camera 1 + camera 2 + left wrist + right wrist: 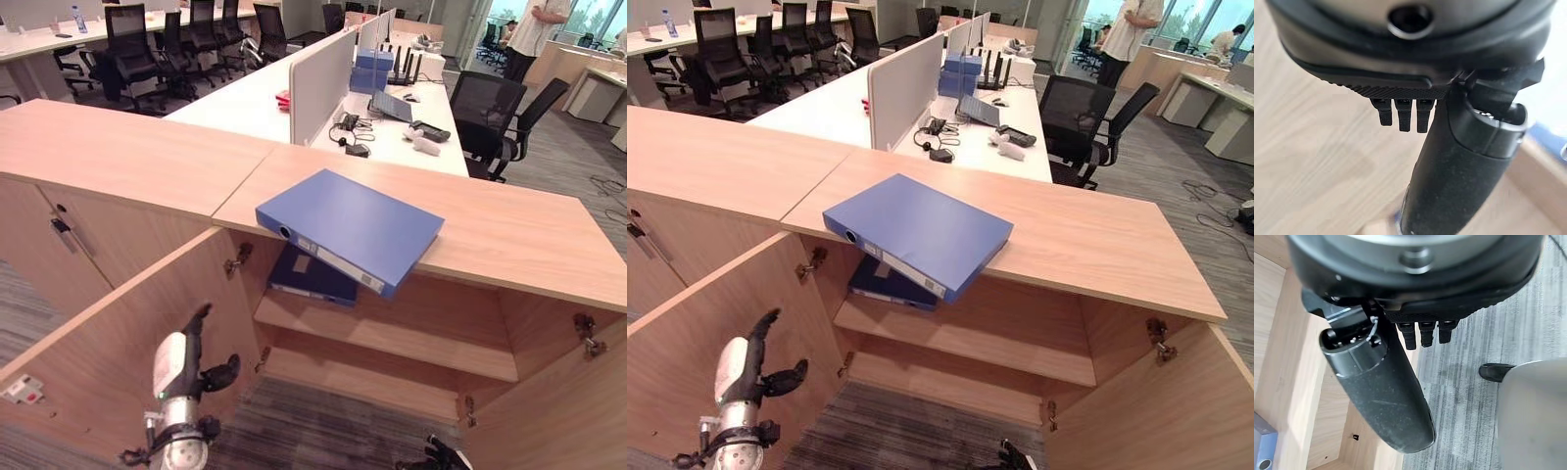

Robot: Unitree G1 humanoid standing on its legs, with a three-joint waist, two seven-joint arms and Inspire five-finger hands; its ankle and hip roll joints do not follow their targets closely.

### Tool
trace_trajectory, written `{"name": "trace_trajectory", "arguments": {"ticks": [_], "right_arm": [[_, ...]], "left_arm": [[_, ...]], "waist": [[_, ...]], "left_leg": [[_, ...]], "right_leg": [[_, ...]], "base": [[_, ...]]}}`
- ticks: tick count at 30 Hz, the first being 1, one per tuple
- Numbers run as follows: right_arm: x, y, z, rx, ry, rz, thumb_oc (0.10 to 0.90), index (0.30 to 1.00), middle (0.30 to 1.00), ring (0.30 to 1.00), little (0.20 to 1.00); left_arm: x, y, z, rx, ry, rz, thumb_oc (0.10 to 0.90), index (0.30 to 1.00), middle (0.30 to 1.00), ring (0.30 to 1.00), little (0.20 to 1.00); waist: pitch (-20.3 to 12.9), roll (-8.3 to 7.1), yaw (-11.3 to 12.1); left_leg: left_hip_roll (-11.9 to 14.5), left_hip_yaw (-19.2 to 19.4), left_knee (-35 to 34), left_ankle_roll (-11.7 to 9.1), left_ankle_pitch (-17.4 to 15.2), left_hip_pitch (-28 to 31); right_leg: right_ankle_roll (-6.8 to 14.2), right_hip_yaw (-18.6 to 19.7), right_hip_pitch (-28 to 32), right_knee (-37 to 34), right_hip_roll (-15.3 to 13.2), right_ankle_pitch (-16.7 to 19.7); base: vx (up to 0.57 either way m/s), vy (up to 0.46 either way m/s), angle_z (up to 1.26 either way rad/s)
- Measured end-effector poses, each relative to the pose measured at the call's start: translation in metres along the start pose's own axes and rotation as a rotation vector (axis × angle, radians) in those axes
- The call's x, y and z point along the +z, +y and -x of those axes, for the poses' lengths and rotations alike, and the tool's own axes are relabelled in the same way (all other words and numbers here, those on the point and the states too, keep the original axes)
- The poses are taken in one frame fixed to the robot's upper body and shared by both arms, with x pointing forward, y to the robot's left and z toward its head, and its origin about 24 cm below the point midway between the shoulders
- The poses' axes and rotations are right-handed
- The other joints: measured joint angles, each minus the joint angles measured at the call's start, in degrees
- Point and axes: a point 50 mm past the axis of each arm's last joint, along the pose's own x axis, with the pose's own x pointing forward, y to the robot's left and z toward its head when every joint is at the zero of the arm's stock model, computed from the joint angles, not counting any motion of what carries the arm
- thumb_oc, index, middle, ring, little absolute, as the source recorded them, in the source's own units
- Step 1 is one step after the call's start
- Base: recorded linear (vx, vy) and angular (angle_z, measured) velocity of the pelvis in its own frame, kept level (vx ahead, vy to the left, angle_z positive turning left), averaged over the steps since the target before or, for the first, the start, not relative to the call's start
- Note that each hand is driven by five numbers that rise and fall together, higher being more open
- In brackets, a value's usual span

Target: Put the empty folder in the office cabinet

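A blue folder [348,227] lies flat on the wooden cabinet top [509,230], its spine corner overhanging the front edge above the open compartment. A second, darker blue folder [312,277] lies on the upper shelf [392,338] inside. Low at the left, my left hand [186,377] is beside the open left door [108,333], fingers straight and pointing up, thumb spread, holding nothing. The left wrist view shows that hand [1464,161] against the door's wood. My right hand [436,455] is at the bottom edge over the carpet, and the right wrist view shows it [1381,391] empty with its fingers straight.
The right cabinet door [549,392] also stands open. A shut cabinet [59,235] adjoins on the left. Behind are white desks with a divider panel [318,83], black office chairs [495,113], and a person [534,34] standing far back right.
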Motion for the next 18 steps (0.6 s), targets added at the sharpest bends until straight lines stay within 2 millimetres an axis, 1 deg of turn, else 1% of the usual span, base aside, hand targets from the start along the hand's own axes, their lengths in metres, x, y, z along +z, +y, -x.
{"name": "trace_trajectory", "arguments": {"ticks": [5, 7, 10, 11, 13, 15, 18], "right_arm": [[-0.002, 0.001, 0.000, 0.004, 0.009, 0.000, 0.800, 0.900, 0.900, 0.900, 0.900], [-0.009, -0.001, 0.001, 0.008, 0.038, 0.006, 0.800, 0.900, 0.900, 0.900, 0.900], [-0.009, -0.003, 0.001, 0.020, 0.038, 0.008, 0.800, 0.900, 0.900, 0.900, 0.900], [-0.008, -0.003, 0.001, 0.026, 0.035, 0.007, 0.800, 0.900, 0.900, 0.900, 0.900], [-0.007, -0.003, 0.000, 0.032, 0.028, 0.009, 0.800, 0.900, 0.900, 0.900, 0.900], [-0.004, -0.002, -0.001, 0.037, 0.021, 0.009, 0.800, 0.900, 0.900, 0.900, 0.900], [0.001, -0.004, -0.003, 0.033, 0.006, 0.009, 0.800, 0.900, 0.900, 0.900, 0.900]], "left_arm": [[0.033, 0.032, -0.023, 0.102, -0.227, -0.109, 0.800, 0.900, 0.900, 0.900, 0.900], [0.050, 0.051, -0.035, 0.125, -0.375, -0.231, 0.800, 0.900, 0.900, 0.900, 0.900], [0.065, 0.061, -0.041, 0.138, -0.484, -0.296, 0.800, 0.900, 0.900, 0.900, 0.900], [0.073, 0.063, -0.042, 0.142, -0.548, -0.316, 0.800, 0.900, 0.900, 0.900, 0.900], [0.082, 0.060, -0.042, 0.135, -0.598, -0.291, 0.800, 0.900, 0.900, 0.900, 0.900], [0.088, 0.054, -0.042, 0.109, -0.634, -0.274, 0.800, 0.900, 0.900, 0.900, 0.900], [0.094, 0.051, -0.044, 0.035, -0.695, -0.323, 0.800, 0.900, 0.900, 0.900, 0.900]], "waist": [[0.04, 0.40, 0.51], [0.08, 0.78, 0.61], [0.10, 1.41, 0.54], [0.01, 1.78, 0.42], [0.02, 2.25, 0.22], [0.09, 2.89, -0.27], [-0.19, 4.13, -1.70]], "left_leg": [[0.06, -0.15, 0.00, -0.05, 0.24, -0.05], [0.06, -0.11, 0.00, -0.07, 0.25, 0.21], [-0.03, 0.14, 0.00, -0.07, 0.25, 0.59], [-0.03, 0.18, -0.01, -0.07, 0.23, 0.79], [-0.04, 0.21, -0.01, -0.09, 0.26, 0.85], [0.01, 0.18, -0.01, -0.08, 0.29, 0.84], [-0.03, 0.26, -0.01, -0.10, 0.36, 0.96]], "right_leg": [[0.15, -0.15, 0.04, 0.00, 0.08, 0.29], [0.19, -0.11, 0.28, 0.00, 0.10, 0.34], [0.31, 0.19, 0.44, -0.01, -0.03, 0.42], [0.56, 0.26, 0.59, -0.01, -0.03, 0.26], [0.65, 0.30, 0.65, -0.01, -0.04, 0.21], [0.61, 0.31, 0.63, -0.01, 0.00, 0.25], [0.64, 0.44, 0.68, -0.01, -0.04, 0.40]], "base": [[-0.01, -0.007, 0.01], [0.00, 0.000, 0.00], [0.01, -0.006, -0.03], [0.02, -0.011, -0.03], [0.00, 0.000, 0.00], [0.02, -0.003, 0.00], [0.02, -0.001, -0.02]]}}
